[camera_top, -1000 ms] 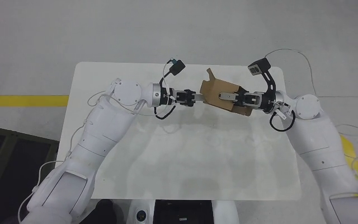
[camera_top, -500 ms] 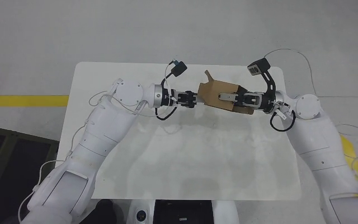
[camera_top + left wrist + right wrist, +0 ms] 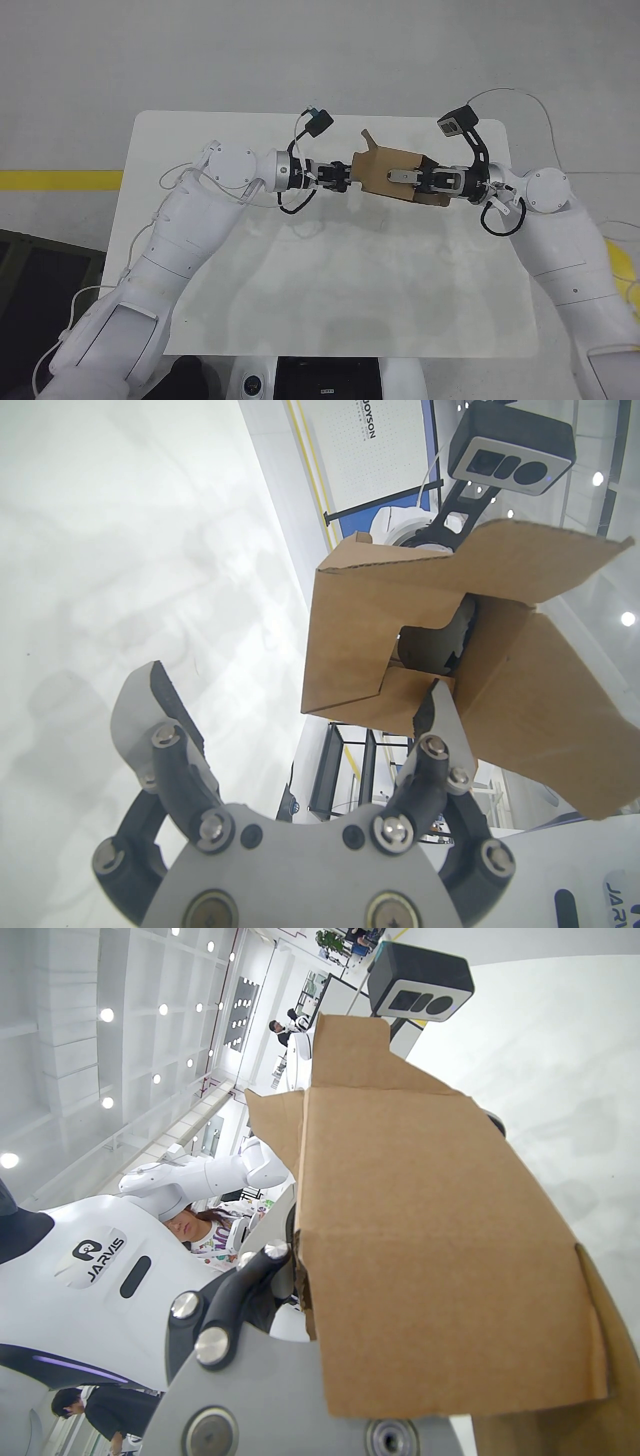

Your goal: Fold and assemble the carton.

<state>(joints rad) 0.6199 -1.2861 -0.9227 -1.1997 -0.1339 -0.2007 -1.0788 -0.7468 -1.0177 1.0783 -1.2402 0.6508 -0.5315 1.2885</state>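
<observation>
The left end effector stands wide open at the open end of the carton. One fingertip touches the edge of the short flaps, and the other is well clear to the side. The right end effector is clamped on a wall of the carton from the opposite end, with one finger lying along the top panel. It carries the box in the air above the counter, near its far edge. The step in hand looks like closing this open end: the short flaps are partly turned in, while the long flaps splay outward. To do it well, the left arm would best push with the flat of a finger rather than the tip, so the board bends along its score line. The short flaps should go fully in before the long ones come over. The right grip has to resist that push, or the box is likely to twist or slip.
</observation>
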